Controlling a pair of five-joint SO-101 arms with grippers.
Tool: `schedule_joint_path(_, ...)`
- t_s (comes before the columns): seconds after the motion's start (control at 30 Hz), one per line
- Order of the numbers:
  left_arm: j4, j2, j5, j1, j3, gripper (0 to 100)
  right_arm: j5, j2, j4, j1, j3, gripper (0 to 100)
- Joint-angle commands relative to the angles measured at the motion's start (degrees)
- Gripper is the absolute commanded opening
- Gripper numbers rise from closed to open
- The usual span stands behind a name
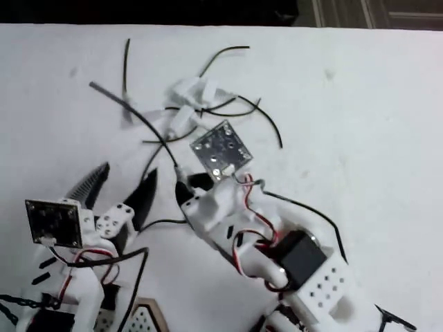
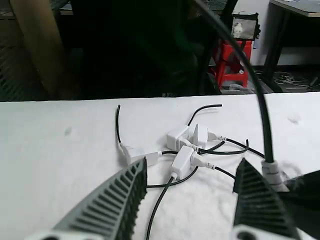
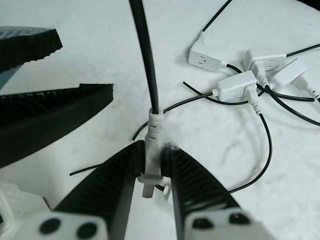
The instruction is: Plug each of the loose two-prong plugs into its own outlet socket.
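Right wrist view puts it plainly: the right hand (image 3: 153, 151) is pressed together on a white two-prong plug (image 3: 152, 125). Its two dark ribbed fingers (image 3: 117, 180) pinch the plug body from either side. The metal prongs poke out past the fingers on the wrist side, and the plug's black lead (image 3: 145, 55) rises away from the hand into the air.

Farther along the bench, apart from the held plug, lies a cluster of white sockets and plugs (image 3: 250, 75) tangled in short black leads. One socket (image 3: 205, 59) sits at the near edge of that tangle, its slotted face turned up. I cannot tell whether any of the others are mated.

From the high view, the cluster is up-bench of both arms, and the right hand is the nearer of the two to it.

The left hand (image 2: 192, 167) is spread wide, one grey ribbed finger and one black, pinching nothing. It sits just beside the right hand and faces the same cluster. The held plug and its lead stand right by its black finger.

Any print on the white pieces is too small to read. In the room behind, a paper sheet (image 2: 245, 27) is fixed above a red stand (image 2: 231, 70), its marks too blurred to make out.
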Motion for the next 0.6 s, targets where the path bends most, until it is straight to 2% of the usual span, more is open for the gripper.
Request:
schedule_joint_path(0.0,-2.55,-0.13,0.09,-0.57,1.14,28,0.70,-2.59,-0.31,-1.27,-1.23,1.7)
schedule_joint_path(0.13,-4.57,-0.13,0.09,-0.48,3.43,28,0.26,-2.86,0.66,-6.29,-1.14,1.7)
schedule_joint_path(0.23,-2.99,-0.13,0.09,1.45,2.20,28,0.26,-2.07,-1.01,-6.64,-0.79,1.7)
schedule_joint_path(0.43,3.16,-0.22,-0.35,10.51,-3.78,28,0.18,3.47,-1.80,-6.73,-0.35,1.7)
schedule_joint_path(0.57,3.78,-0.22,-0.44,11.91,-3.78,28,0.18,4.35,-1.80,-6.46,-0.44,1.7)
